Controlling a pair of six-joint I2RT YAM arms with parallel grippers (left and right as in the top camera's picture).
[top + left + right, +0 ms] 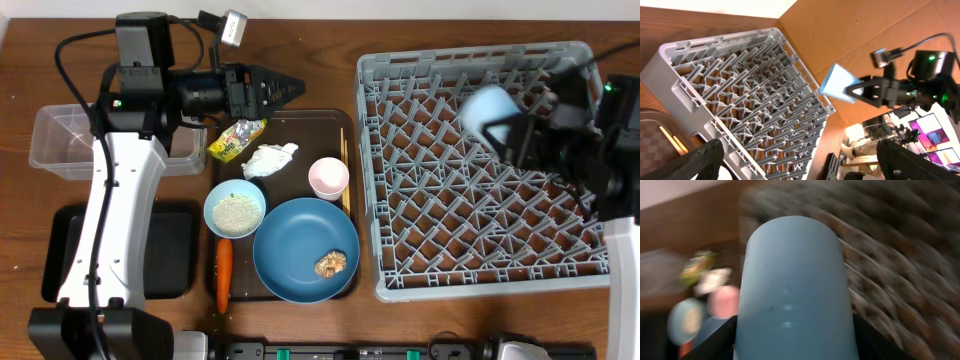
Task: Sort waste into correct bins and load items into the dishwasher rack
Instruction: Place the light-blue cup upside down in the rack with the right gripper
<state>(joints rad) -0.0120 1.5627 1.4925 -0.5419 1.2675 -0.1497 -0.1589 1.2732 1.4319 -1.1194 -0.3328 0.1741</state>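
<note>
At the left, above the far edge of the brown tray (310,130), the left end effector (288,88) is held spread and empty. Over the grey rack (480,290), the blue cup (488,112) is pinched by the right end effector (522,135); it should be lowered slowly, mouth down, between pegs (450,200) before being released.

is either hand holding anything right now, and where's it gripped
The right hand holds the small light blue cup above the dishwasher rack, gripped across its side walls. The left hand is open and empty.
</note>
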